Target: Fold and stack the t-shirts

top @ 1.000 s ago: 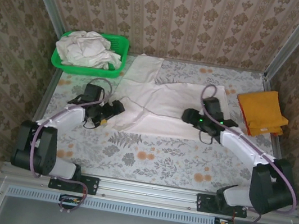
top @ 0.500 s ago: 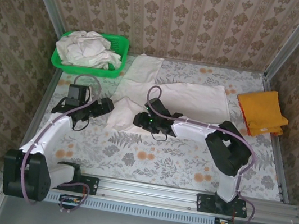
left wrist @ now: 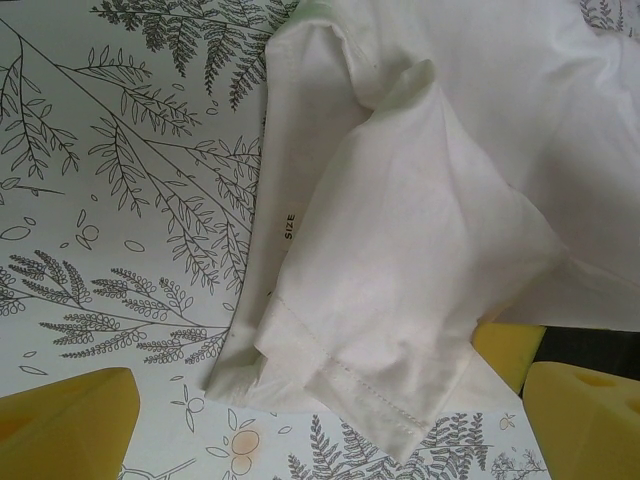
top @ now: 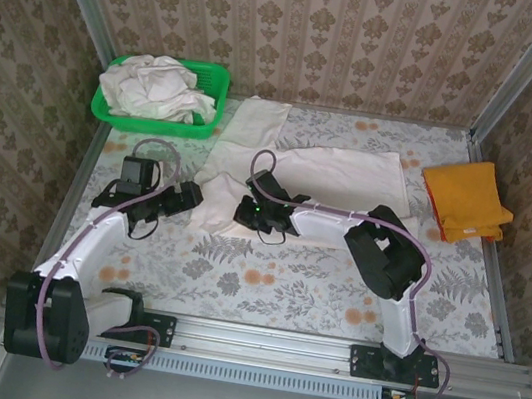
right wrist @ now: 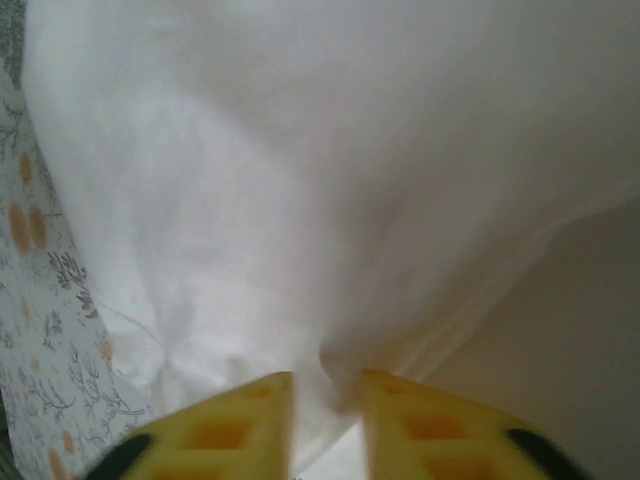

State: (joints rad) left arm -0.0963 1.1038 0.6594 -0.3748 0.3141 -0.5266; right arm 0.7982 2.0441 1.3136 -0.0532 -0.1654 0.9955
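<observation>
Nearest, table [top: 283,283]: a fern-and-flower printed cloth covered it, with bare print between the arm bases and the laundry.
Left gripper [top: 185,197]: it sat at the left end of the white t-shirt [top: 345,177]. In the left wrist view the left gripper [left wrist: 320,390] had its yellow fingers [left wrist: 70,415] spread wide. A hemmed corner of the white t-shirt [left wrist: 400,250] lay between them, and it was not pinched.
Right gripper [top: 250,209]: its arm reached across to the left, over the shirt's near edge, and it sat close to the left gripper. In the right wrist view the right gripper [right wrist: 325,395] had its fingers [right wrist: 245,420] drawn almost together, with a fold of the white t-shirt [right wrist: 300,180] caught in the narrow gap.
White t-shirt: it lay mid-table, bunched and doubled at the left end and flat toward the right. A printed "SIZE" mark [left wrist: 289,228] showed near its edge.
Orange t-shirt [top: 464,198]: it lay folded at the table's right side, well apart from both grippers.
Off-white strip [top: 255,122]: it ran from the white t-shirt's left end toward the far wall. Whether it was a separate shirt could not be told.
Green basket [top: 216,78]: it stood in the far left corner, with crumpled off-white t-shirts [top: 157,89] heaped in it.
</observation>
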